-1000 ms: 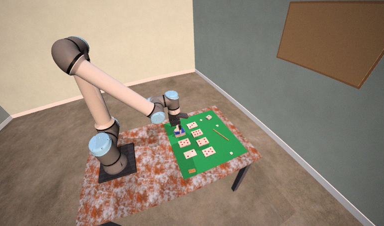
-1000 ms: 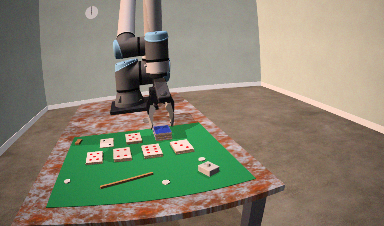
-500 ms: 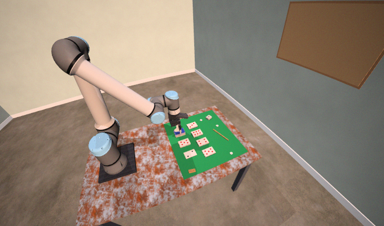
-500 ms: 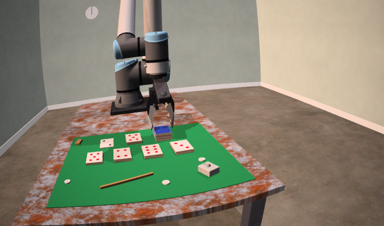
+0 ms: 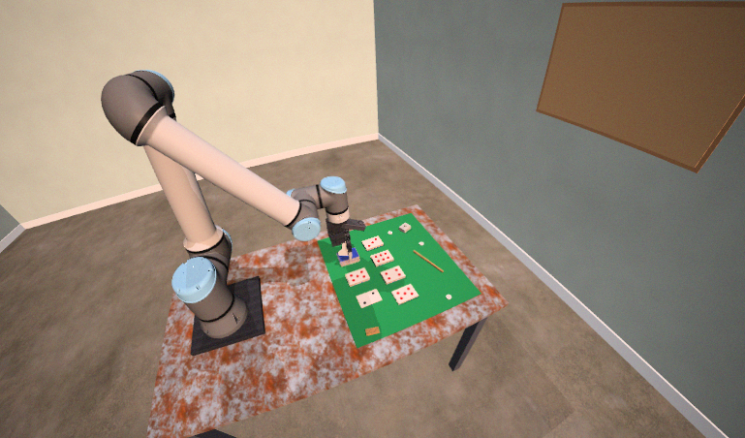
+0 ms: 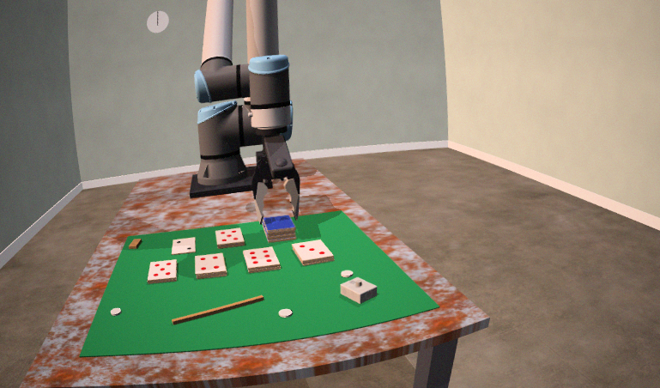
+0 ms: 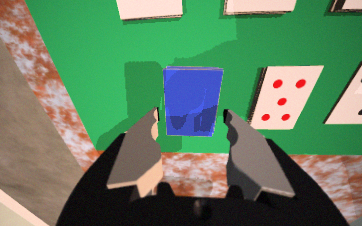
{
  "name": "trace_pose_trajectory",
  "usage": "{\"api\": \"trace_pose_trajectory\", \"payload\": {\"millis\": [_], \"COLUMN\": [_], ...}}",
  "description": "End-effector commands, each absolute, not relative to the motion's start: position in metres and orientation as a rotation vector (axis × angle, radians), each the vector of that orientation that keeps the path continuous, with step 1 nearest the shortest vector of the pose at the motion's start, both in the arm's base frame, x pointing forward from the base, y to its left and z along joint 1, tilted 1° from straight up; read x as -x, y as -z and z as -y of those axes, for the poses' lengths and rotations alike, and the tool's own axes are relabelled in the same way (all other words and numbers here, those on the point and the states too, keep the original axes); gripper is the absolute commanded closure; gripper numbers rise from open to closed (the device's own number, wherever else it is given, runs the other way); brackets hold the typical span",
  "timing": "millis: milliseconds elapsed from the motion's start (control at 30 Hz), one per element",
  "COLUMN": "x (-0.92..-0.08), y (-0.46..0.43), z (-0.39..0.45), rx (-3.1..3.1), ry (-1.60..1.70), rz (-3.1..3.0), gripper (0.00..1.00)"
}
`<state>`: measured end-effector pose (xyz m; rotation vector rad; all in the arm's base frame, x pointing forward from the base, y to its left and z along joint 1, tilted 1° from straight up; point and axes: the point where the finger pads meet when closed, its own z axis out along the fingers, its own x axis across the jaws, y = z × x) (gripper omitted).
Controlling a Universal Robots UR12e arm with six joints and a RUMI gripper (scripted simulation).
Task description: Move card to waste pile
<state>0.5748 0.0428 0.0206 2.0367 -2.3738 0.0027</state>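
Note:
The face-down stock [image 5: 349,260] [image 6: 280,233] [image 7: 193,92] is a short stack of tiles with a blue back, near the mat's edge closest to the arm. My gripper [image 5: 347,249] [image 6: 278,217] [image 7: 190,109] is open. It is low over the stock, one finger on each side of the top card's near end, with small gaps showing. The waste pile [image 5: 356,276] [image 6: 229,236] [image 7: 281,95] lies beside the stock in the same row, face up with five red pips. A card with two black pips [image 5: 368,297] [image 6: 184,245] [image 7: 358,92] lies further along that row.
Several face-up red-pip cards [image 6: 311,251] [image 6: 261,257] [image 6: 210,264] lie in the row beyond, on the green mat [image 6: 323,308]. A wooden stick [image 6: 217,308], a pale block [image 6: 358,289], white discs [image 6: 285,312] and a small brown tile [image 6: 135,243] lie on the mat too.

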Motion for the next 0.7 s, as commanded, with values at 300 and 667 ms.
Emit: {"api": "trace_pose_trajectory", "payload": {"millis": [300,667], "x": [-0.5755,-0.5755], "y": [-0.0211,-0.0211], "z": [-0.0426,-0.0426], "rx": [-2.037,-2.037], "ry": [-0.004,-0.004], "rz": [2.374,2.374], "gripper": [0.57,0.57]}}
